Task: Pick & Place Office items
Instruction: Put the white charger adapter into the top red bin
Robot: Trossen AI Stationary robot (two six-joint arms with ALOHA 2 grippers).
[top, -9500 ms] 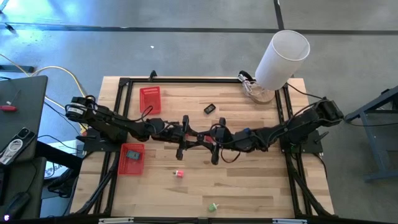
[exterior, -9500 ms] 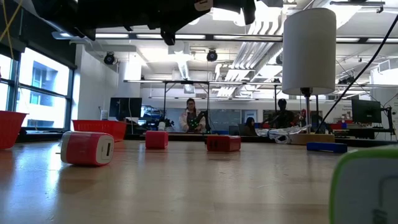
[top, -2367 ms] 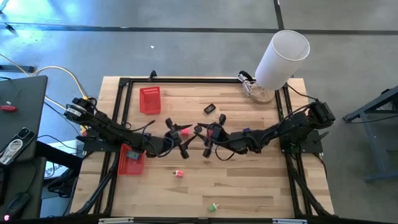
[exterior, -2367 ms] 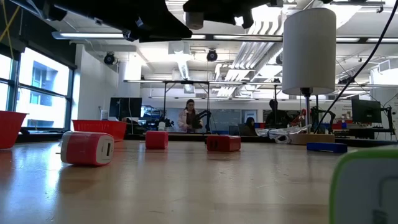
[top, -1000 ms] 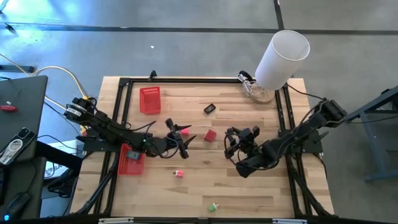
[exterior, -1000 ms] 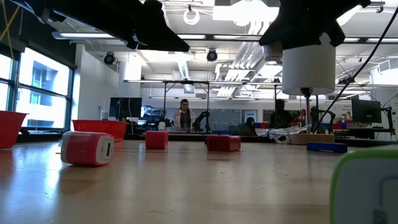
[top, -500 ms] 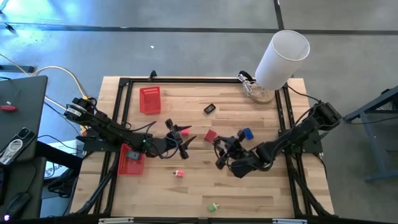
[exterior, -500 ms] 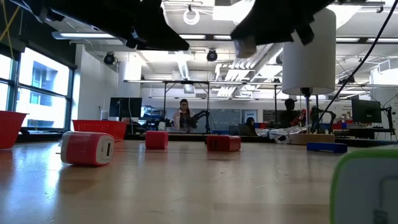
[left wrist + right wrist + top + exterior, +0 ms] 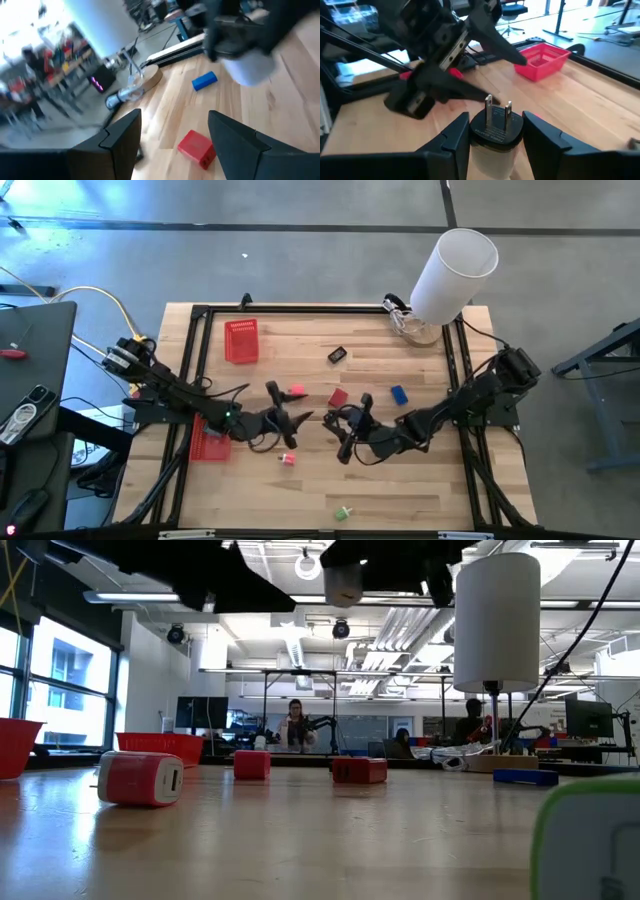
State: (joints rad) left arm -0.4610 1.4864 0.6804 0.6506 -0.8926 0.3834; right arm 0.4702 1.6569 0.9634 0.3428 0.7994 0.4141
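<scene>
Two tools meet near the counter centre. Right tool clamps a white two-pronged plug adapter, cylindrical with a dark collar, prongs upright. Left tool stands wide and empty. Loose items: red block just toward 12 o'clock, blue block at 2 o'clock, green-white piece at 6 o'clock.

We see two slim, matte-black jointed arms, the left arm and the right arm, each looped with thin black cables. Each ends in a claw, the left claw and right claw, with two flat, tapering, angular black fingers.
</scene>
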